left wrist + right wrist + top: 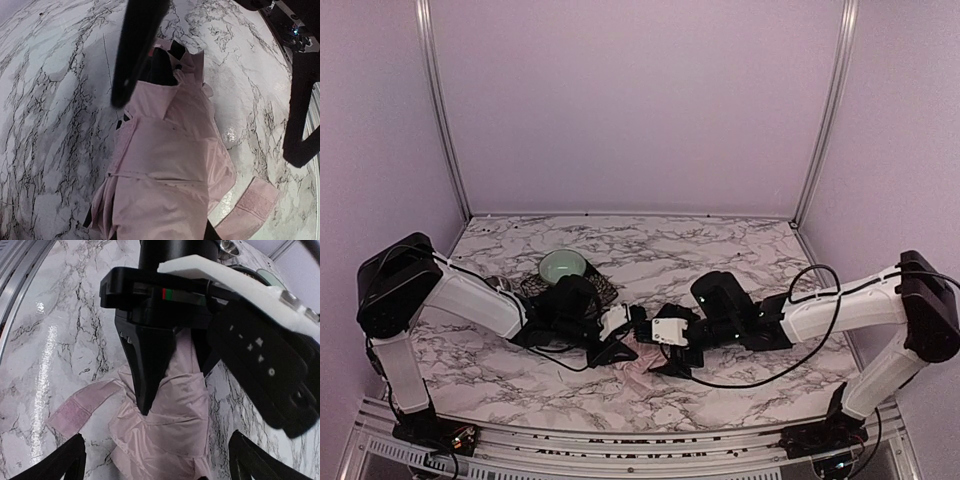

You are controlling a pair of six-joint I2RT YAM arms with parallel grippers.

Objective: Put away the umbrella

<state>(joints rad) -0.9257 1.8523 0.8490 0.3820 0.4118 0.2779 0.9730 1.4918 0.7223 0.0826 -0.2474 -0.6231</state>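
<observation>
At the near edge, the metal rail [620, 455] carried both arm bases, and a bare strip of marble table [770, 250] lay between the rail and the work. The umbrella [170, 165] lay a little way in from that edge, near the middle of the table's width, a crumpled bundle of pale pink fabric with black lining showing at one end. Its pink fastening tab [255, 200] trailed loose and flat on the marble beside it.

The left arm [470, 295] rose from its base, bent at a high elbow near the left wall and stretched low towards the centre. The left pincer [172, 390] was clenched on the pink fabric, with one black finger [145, 370] pressed down into the folds. The right arm [840, 310] mirrored it from the other side. The right pincer [156, 437] was released, its jaws spread wide to either side of the bundle and touching nothing that I could see. The two wrists were almost nose to nose, with little room between them.

Just beyond the left wrist, a pale green bowl [563, 265] sat on a dark patterned mat [603, 290]. Past that, open marble ran to the back wall [640, 100], and there was more free table on the right half. Plain walls closed in both sides.
</observation>
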